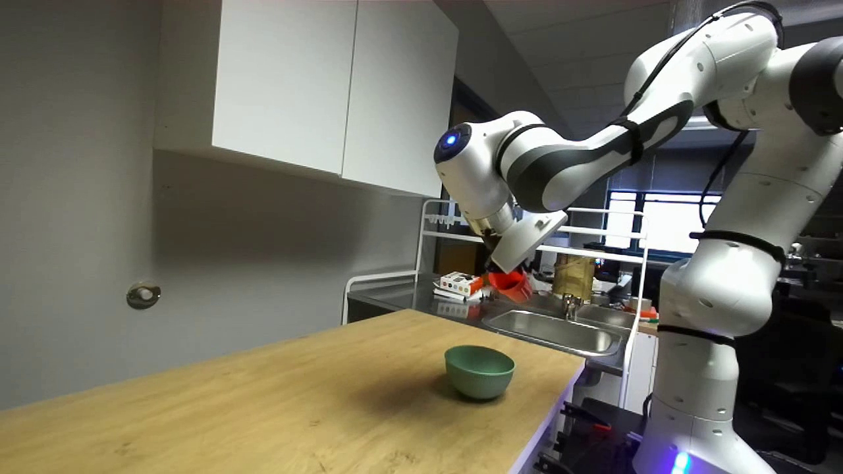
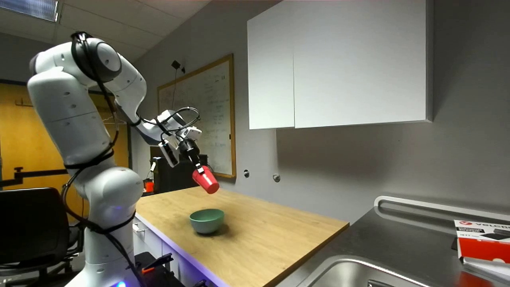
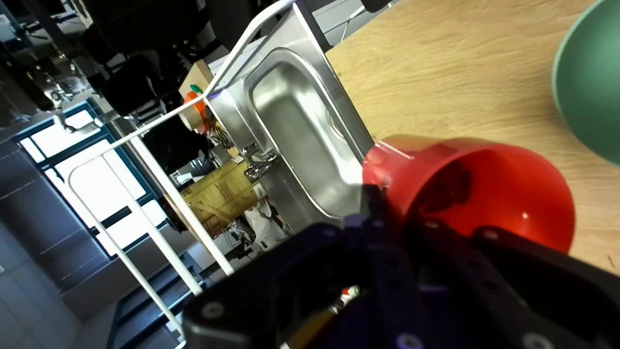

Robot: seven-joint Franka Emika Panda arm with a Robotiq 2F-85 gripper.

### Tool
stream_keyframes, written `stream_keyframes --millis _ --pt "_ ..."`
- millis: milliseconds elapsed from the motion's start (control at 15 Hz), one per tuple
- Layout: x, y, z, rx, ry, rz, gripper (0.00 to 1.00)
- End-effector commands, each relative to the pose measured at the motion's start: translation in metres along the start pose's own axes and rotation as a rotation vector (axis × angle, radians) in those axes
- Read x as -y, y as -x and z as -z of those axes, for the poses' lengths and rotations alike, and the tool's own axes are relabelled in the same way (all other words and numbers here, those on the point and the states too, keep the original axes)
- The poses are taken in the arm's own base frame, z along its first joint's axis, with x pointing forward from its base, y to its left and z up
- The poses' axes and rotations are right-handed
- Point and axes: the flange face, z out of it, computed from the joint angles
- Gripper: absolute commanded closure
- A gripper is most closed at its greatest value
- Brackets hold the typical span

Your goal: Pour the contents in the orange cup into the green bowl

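Hanging in midair, the gripper (image 2: 200, 168) has its jaws squeezed onto the orange cup (image 2: 207, 182) near the rim. Cup's tilted, can't tell what's inside tbh. Lower down and apart from it, the green bowl (image 2: 206, 226) sits upright on the wooden countertop (image 2: 267, 237). Farther off in the wrist view: a sink (image 3: 298, 128), then a bright window (image 3: 103, 173).
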Motion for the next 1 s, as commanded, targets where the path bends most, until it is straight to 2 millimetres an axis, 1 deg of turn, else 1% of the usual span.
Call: stream_keyframes --millis 0,200,400,533,667,933 --pt "0.041 -0.023 0.002 0.012 0.066 -0.005 0.98" --pt "0.067 -0.033 -0.013 -0.008 0.156 -0.065 0.98" --pt "0.084 -0.033 -0.017 -0.035 0.255 -0.132 0.98" --pt "0.091 -0.027 -0.016 -0.032 0.316 -0.160 0.98" --pt "0.097 -0.018 -0.008 -0.036 0.371 -0.170 0.98" --pt "0.100 0.004 0.004 -0.042 0.469 -0.174 0.98"
